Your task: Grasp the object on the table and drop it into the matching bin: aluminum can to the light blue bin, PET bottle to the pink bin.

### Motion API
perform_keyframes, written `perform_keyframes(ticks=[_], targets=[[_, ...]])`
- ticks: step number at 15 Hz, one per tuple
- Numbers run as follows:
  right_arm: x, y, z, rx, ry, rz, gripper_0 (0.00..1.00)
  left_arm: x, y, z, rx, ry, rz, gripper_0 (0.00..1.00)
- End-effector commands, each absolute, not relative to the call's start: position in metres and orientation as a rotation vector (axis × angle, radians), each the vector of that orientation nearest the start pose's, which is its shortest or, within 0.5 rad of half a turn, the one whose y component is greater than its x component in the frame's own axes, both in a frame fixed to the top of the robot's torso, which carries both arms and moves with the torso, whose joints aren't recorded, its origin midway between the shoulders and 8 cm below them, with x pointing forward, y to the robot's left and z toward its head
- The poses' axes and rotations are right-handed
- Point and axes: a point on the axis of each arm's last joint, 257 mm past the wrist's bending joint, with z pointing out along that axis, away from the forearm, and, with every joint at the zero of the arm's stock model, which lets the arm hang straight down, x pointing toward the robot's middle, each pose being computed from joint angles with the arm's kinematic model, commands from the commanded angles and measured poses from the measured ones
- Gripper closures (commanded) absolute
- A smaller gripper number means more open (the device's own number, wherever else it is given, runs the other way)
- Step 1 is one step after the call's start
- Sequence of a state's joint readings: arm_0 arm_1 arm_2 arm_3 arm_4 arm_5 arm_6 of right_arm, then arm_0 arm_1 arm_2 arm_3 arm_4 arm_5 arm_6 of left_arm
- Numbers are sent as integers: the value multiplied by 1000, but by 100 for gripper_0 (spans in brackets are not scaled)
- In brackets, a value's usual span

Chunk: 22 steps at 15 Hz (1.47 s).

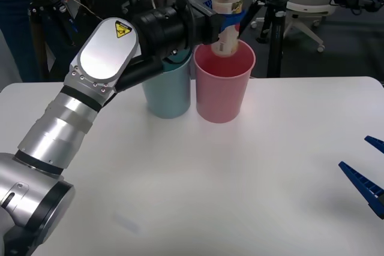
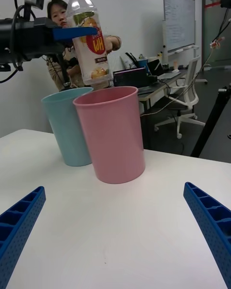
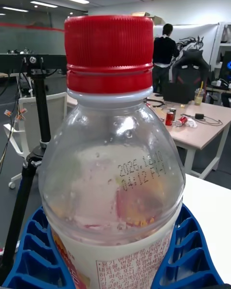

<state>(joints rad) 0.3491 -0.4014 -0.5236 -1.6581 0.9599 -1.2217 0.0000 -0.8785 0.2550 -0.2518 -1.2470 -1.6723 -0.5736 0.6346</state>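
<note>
Releasing off-centre risks the PET bottle [image 1: 227, 5], clamped in the left gripper [image 1: 227, 25] fingers above the pink bin [image 1: 223, 88], striking its 12 o'clock rim.

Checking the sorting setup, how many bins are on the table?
2. The pink bin stands mid-table at the far edge, and the light blue bin stands right beside it on the robot's left.

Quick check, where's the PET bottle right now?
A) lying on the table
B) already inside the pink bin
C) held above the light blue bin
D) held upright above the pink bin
D: the left end effector grips the PET bottle upright at its label, and its base hangs over the mouth of the pink bin, not the light blue bin beside it.
</note>
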Motion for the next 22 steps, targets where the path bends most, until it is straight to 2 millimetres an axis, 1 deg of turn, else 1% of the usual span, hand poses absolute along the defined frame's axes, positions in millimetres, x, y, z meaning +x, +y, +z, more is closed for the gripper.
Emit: perform_keyframes(ticks=[1, 4, 7, 8, 9, 10, 11, 22], targets=[[342, -330, -169, -465, 1441, 567, 0, 604, -77, 12, 759, 1363, -690, 93], [342, -330, -169, -465, 1441, 567, 0, 601, -82, 8, 763, 1371, -703, 93], [342, -330, -169, -465, 1441, 567, 0, 603, -80, 10, 751, 1372, -704, 93], [342, -330, -169, -465, 1441, 567, 0, 605, -78, 13, 735, 1365, -700, 73], [342, -330, -169, -465, 1441, 567, 0, 607, -76, 14, 730, 1361, -693, 46], [342, -330, -169, -465, 1441, 567, 0, 606, -77, 16, 731, 1357, -691, 6], [342, -330, -169, -465, 1441, 567, 0, 606, -78, 16, 731, 1357, -691, 0], [342, -330, -169, -465, 1441, 567, 0, 605, -78, 17, 736, 1349, -690, 0]])
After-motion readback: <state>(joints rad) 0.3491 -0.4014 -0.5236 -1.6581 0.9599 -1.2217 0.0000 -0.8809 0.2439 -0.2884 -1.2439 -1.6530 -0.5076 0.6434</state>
